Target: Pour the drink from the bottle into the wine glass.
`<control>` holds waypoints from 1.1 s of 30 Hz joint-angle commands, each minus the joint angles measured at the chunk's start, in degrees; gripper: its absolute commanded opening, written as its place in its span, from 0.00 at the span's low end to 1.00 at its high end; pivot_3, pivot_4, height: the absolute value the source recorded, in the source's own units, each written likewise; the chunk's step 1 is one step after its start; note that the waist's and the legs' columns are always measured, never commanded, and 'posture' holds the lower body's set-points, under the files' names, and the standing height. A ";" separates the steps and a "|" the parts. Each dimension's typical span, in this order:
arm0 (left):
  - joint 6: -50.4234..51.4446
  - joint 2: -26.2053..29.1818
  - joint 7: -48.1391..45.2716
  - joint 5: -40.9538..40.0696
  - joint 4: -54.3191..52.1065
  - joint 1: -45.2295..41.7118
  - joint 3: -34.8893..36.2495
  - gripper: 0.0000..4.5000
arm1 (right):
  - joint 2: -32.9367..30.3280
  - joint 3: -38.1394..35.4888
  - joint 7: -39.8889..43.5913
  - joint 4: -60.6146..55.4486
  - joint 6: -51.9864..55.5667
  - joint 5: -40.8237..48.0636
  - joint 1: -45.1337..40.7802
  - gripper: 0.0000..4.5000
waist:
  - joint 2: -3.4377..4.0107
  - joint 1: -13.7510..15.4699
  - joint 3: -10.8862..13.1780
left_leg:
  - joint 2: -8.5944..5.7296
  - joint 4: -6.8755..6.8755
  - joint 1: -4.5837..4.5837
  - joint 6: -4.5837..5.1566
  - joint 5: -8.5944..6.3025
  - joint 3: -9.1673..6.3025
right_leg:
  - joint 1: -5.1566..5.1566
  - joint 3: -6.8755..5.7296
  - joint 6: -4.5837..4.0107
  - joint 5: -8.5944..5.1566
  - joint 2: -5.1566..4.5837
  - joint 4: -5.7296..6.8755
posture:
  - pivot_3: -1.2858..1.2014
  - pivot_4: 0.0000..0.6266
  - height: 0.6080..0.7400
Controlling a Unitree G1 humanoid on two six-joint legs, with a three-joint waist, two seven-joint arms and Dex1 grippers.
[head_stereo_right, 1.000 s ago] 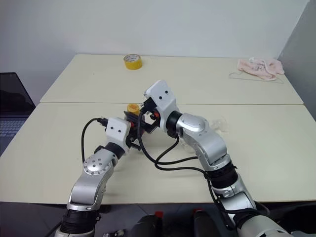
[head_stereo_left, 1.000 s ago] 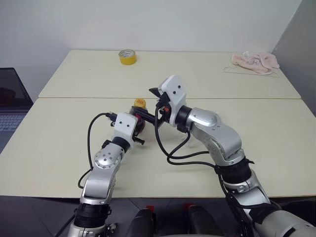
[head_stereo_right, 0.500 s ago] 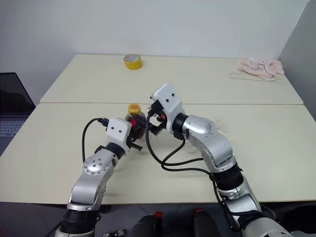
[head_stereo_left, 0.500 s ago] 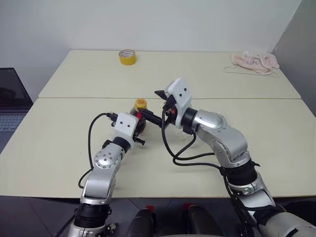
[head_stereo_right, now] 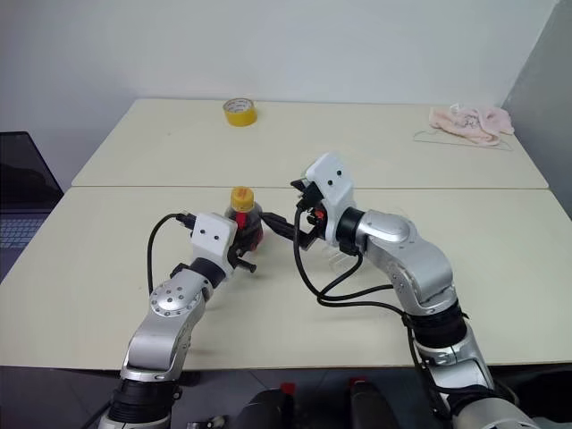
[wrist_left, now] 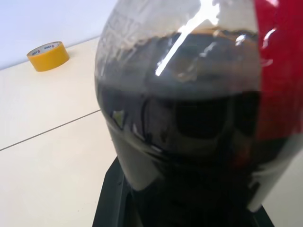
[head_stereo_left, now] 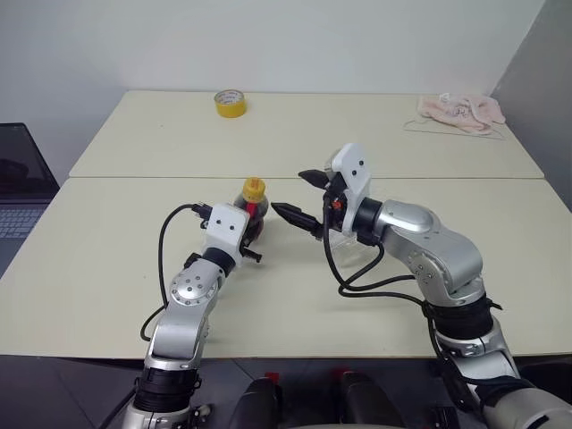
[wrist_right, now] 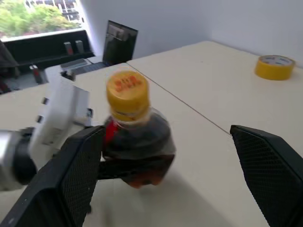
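Holding: your left gripper (head_stereo_right: 243, 239) fingers clamp the bottle (head_stereo_right: 243, 219) above the worktop (head_stereo_right: 107, 259).
Uncapping: bring your wide-open right gripper (head_stereo_left: 302, 198) onto the cap (wrist_right: 127, 94); grip squarely.

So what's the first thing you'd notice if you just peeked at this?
The little bottle of dark drink with its yellow cap, held above mid-table with the left gripper clamped round it. Right beside it, the right gripper hangs wide open, pointing at the bottle. Far back sits a yellow tape roll.
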 commanded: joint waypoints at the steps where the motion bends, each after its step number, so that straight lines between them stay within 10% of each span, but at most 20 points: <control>1: -2.30 0.15 0.16 0.04 -1.95 -1.26 0.42 0.17 | 2.47 -2.75 -1.71 -1.46 2.57 3.69 -2.53 1.00 | 0.00 0.06 0.00 | 0.00 0.00 0.00 0.00 0.00 -0.01 | 0.00 -0.01 0.00 0.00 0.00 0.00 | 0.52 0.24 1.00; 25: -2.35 0.05 0.11 0.26 -2.29 -0.81 -0.09 0.17 | 8.86 0.18 -5.29 6.54 0.12 3.07 -5.76 1.00 | 0.00 0.06 0.00 | -0.02 0.01 0.00 -0.01 0.00 0.00 | -0.02 0.01 0.00 0.00 -0.01 -0.01 | 0.52 0.24 1.00; 33: -2.34 -0.02 0.20 0.37 -2.33 -0.77 -0.20 0.17 | 8.98 1.18 -5.29 6.39 -0.99 1.84 -5.72 0.47 | 0.00 0.07 0.00 | -0.02 0.01 -0.01 -0.01 0.01 0.00 | -0.02 0.01 0.00 0.00 -0.01 -0.01 | 0.52 0.24 1.00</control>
